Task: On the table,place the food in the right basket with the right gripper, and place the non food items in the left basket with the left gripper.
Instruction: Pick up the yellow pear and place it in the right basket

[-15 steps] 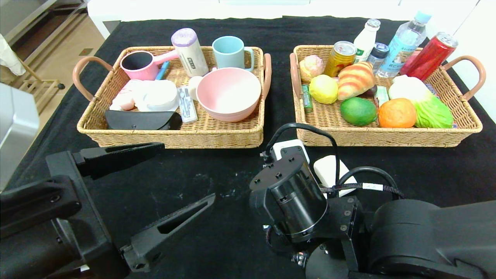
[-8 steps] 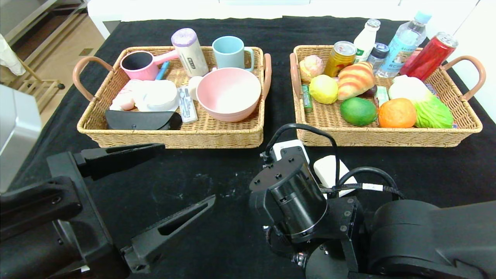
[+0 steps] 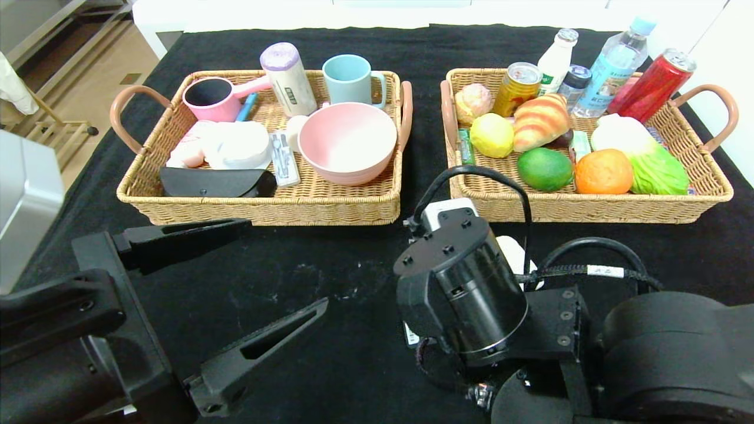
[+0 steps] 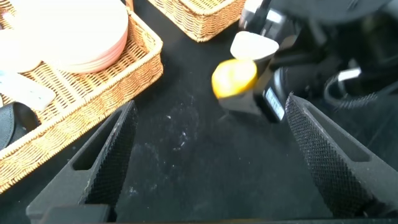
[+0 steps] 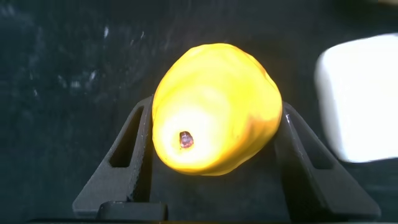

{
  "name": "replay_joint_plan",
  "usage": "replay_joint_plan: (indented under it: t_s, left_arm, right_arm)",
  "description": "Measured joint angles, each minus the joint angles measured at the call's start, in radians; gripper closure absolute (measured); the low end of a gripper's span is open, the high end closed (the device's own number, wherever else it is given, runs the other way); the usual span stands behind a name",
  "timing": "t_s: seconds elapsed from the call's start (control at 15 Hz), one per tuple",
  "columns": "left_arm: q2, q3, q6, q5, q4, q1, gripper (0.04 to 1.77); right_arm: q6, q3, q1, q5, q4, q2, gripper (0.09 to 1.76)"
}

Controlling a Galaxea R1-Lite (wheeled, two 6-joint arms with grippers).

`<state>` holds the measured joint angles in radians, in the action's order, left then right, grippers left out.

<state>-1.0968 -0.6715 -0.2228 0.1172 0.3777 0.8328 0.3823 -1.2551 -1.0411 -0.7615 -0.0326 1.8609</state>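
Right gripper (image 5: 214, 134) clamped on yellow pear-shaped fruit (image 5: 214, 109), fingers (image 5: 127, 155) pressed to both flanks; wrist angled down over table (image 3: 330, 277) just before right basket's (image 3: 589, 206) near-left corner. White soap-like bar (image 5: 364, 96) lay just beside. Left gripper (image 3: 235, 282) hung near front-left edge, fingers spread wide, holding nothing.

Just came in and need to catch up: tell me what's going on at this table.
The right gripper is shut on a yellow pear-shaped fruit just above the table, in front of the right basket. A white bar lies on the cloth beside it. The left gripper hangs open in front of the left basket, holding nothing. Both baskets already hold many items.
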Motion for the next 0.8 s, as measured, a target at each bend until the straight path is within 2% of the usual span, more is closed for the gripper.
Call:
replay_joint_plan:
  t_s: [0.33,0.8]
  left_arm:
    - [0.000,0.000,0.000,0.000,0.000,0.000,0.09]
    - [-0.002,0.000,0.000,0.000,0.000,0.000,0.09]
  right_arm:
    - [-0.027,-0.002,0.029,-0.004,0.000,-0.045,0.67]
    - [-0.117,-0.019,0.142,-0.001,-0.010,-0.131,0.68]
